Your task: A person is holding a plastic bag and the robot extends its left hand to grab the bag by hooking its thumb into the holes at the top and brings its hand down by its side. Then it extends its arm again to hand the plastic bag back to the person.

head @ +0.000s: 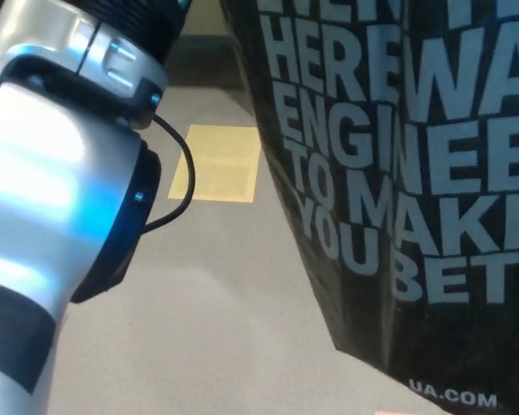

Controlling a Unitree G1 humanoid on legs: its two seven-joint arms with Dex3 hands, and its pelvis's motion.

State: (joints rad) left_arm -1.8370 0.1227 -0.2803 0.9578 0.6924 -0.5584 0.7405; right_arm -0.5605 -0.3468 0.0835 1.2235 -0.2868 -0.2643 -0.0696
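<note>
Light is moderate and even, with a warm cast on the grey-beige floor. The silver, rounded metal forearm at the left catches a broad, soft glare with a bluish sheen, and its near edges are soft and out of focus. The black plastic bag with pale grey lettering at the right is reasonably sharp; its letters read clearly, with slight softness toward the right edge. The pale yellow rectangular floor patch looks faintly hazy. Shadows on the floor are weak and diffuse.
</note>
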